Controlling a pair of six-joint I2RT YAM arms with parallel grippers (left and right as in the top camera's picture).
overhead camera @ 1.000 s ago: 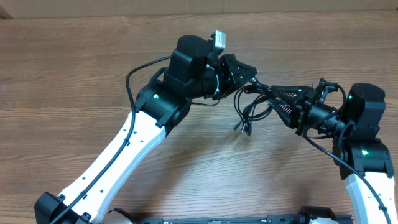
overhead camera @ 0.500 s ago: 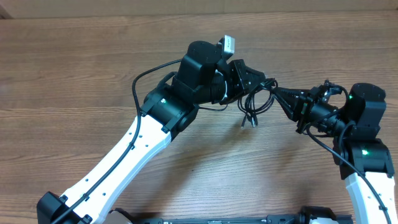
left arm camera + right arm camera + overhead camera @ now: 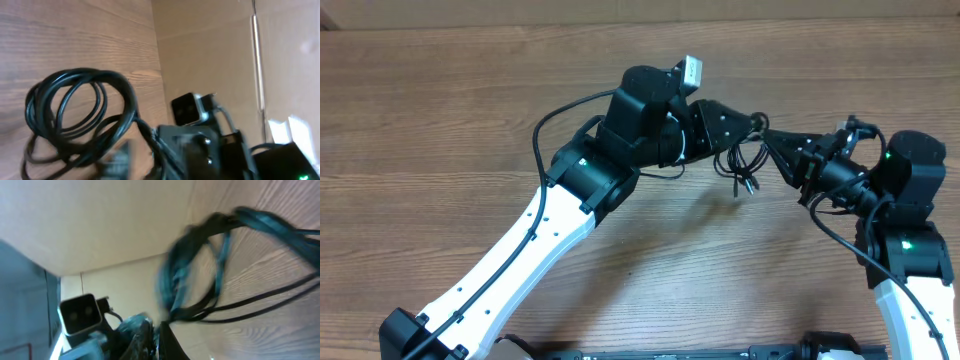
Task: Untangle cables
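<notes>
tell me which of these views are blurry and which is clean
overhead: sharp and evenly lit, no glare, the cables crisp; left wrist: the cable loops fairly clear, the dark parts along the bottom edge smeared; right wrist: the worst, strong motion blur, the cables streaked with a teal tint.

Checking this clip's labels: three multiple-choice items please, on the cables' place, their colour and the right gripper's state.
1. Where are the cables? A) overhead view's lower left corner B) hanging where the left gripper and right gripper meet C) out of view
2. Cable colour? A) white B) red C) black
3. Right gripper's jaws? A) shut on the cables B) spread wide, empty C) out of view
Key: 1B, loops dangle under the meeting tips; 2C, black in the overhead view; 3A, cords run from its closed tip.
</notes>
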